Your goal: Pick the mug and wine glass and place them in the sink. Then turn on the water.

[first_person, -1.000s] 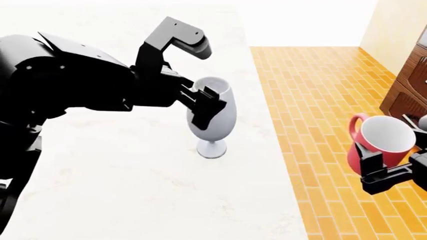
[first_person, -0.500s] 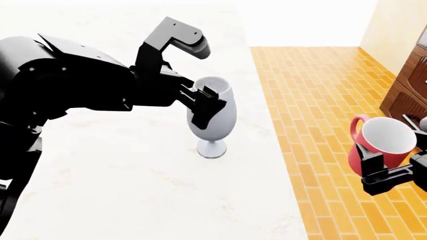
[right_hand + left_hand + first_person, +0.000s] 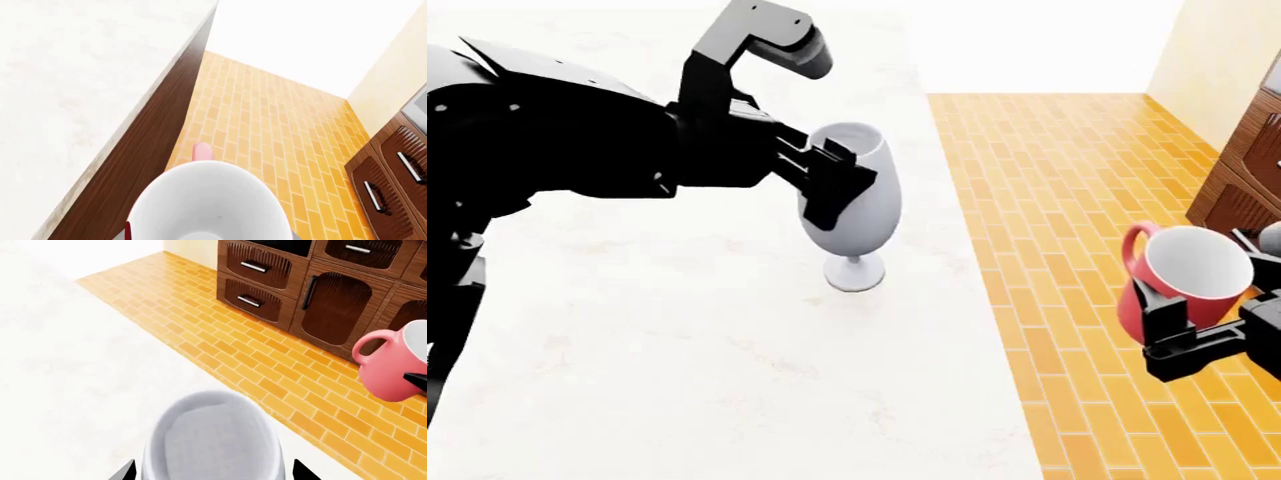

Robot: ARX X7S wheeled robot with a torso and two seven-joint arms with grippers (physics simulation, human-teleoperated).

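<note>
The pale grey wine glass point(image 3: 857, 205) is upright over the white marble counter point(image 3: 667, 330), its foot at or just above the surface. My left gripper point(image 3: 831, 190) is shut on its bowl. In the left wrist view the glass point(image 3: 212, 437) fills the space between both fingertips point(image 3: 127, 472). My right gripper point(image 3: 1174, 325) is shut on the red mug point(image 3: 1182, 272) and holds it in the air over the floor, right of the counter. The mug's white inside point(image 3: 210, 200) faces the right wrist camera. The mug also shows in the left wrist view point(image 3: 393, 365). The sink and the water are out of view.
An orange brick floor point(image 3: 1068, 180) lies right of the counter's edge point(image 3: 981, 300). Dark brown cabinets with drawers point(image 3: 267, 280) stand across the floor and show at the head view's right edge point(image 3: 1244, 165). The counter's brown side point(image 3: 147, 165) drops to the floor.
My left arm and the wine glass have risen slightly and the glass's foot sits higher in the view. The mug in my right gripper has shifted a little.
</note>
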